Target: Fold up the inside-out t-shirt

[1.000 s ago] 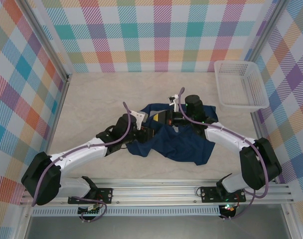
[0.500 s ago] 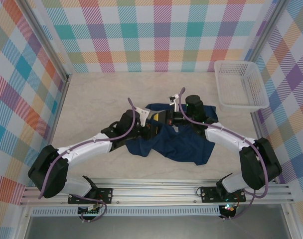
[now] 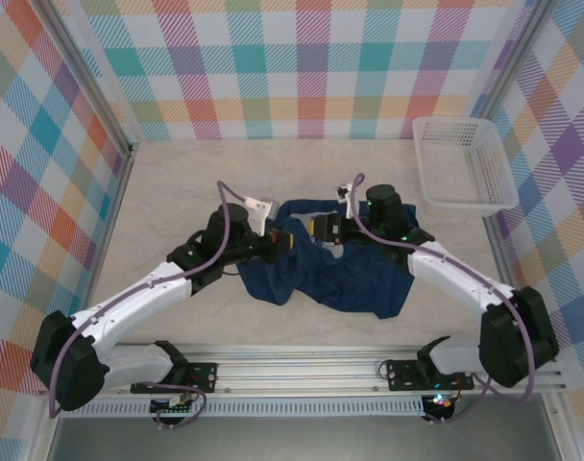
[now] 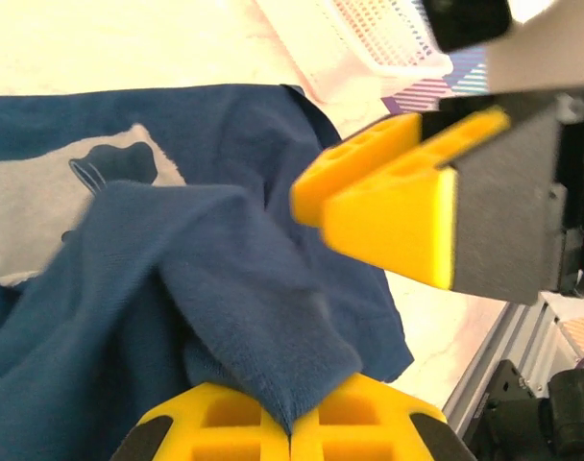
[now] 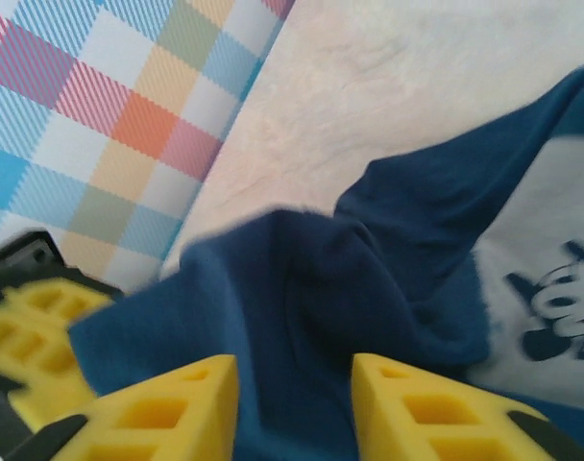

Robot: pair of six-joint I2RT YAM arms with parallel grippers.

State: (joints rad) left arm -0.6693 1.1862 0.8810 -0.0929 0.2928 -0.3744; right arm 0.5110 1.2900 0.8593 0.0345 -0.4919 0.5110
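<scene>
Left fingers (image 4: 369, 415): pressed together on a raised fold of the shirt (image 3: 340, 279), with cloth coming out of the seam between them.
Right fingers (image 5: 167, 408): spread, with a ridge of the same cloth beyond the empty gap and nothing squeezed.
Why held so: judging by the pair, this is a hand-off point. One gripper clamps the ridge and the other stands open beside it, so the cloth stays lifted while a grip is traded. The lifted fold probably serves to turn or spread the garment before any folding.
Left gripper (image 4: 290, 430): left of the basket (image 3: 462, 119), tips aimed toward it and tilted down into the cloth.
Right gripper (image 5: 294, 408): between the left gripper and the basket, tips aimed away from the basket and just beside the other pair.
Shirt: bunched and unfolded on the table (image 3: 177, 182), left of the basket and nearer the arm bases, close by the basket's near-left corner. A pale print (image 4: 42, 211) faces up on the side toward the basket.
Left arm (image 3: 148, 293): stretched long and low, forearm slanting toward the basket.
Right arm (image 3: 455, 274): elbow nearer the bases than the basket, forearm angling back, wrist cocked over the shirt's far edge.
Progress: early, with no neat fold laid.
</scene>
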